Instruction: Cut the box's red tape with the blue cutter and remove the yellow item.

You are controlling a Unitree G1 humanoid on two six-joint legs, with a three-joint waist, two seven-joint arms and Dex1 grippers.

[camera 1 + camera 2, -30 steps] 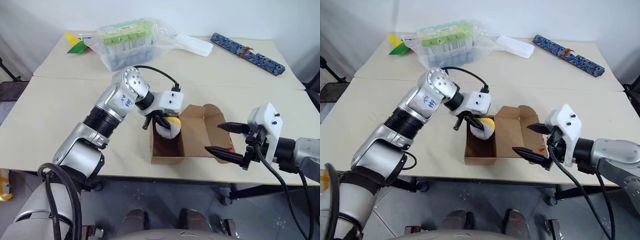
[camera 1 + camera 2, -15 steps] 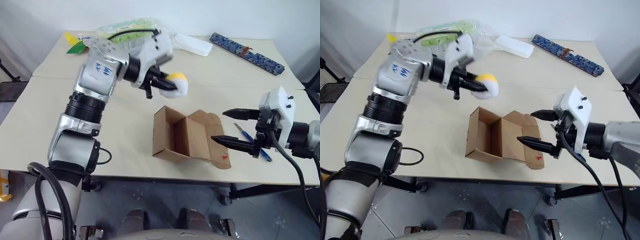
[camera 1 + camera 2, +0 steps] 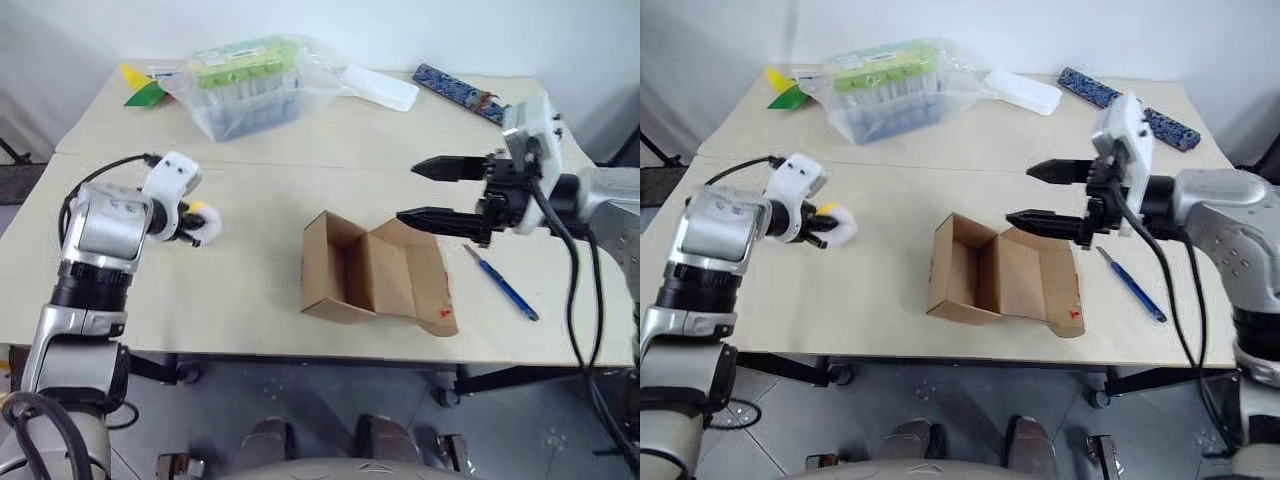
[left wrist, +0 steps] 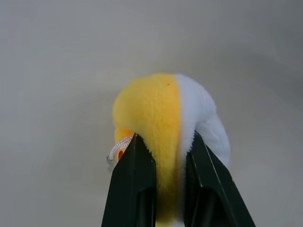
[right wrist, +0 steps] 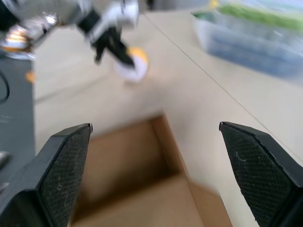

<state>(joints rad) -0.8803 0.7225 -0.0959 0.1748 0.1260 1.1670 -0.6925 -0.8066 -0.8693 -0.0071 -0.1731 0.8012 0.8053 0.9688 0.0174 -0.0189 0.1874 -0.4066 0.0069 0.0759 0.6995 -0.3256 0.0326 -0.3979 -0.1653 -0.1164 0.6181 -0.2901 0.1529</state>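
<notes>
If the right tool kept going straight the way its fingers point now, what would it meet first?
Probably nothing soon: the open right tool points level across the table, passing above the box. Farther along that line is the left tool holding the yellow item; height is hard to judge.

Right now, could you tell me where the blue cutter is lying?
In the left eye view, the blue cutter lies flat on the table, on the robot's right, just beside the box and its open flaps, below the open right claw.

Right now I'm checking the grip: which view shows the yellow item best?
The left wrist view: the yellow item sits close up, pinched between the left gripper's fingers. The eye views show it small over the table; the right wrist view shows it blurred.
</notes>
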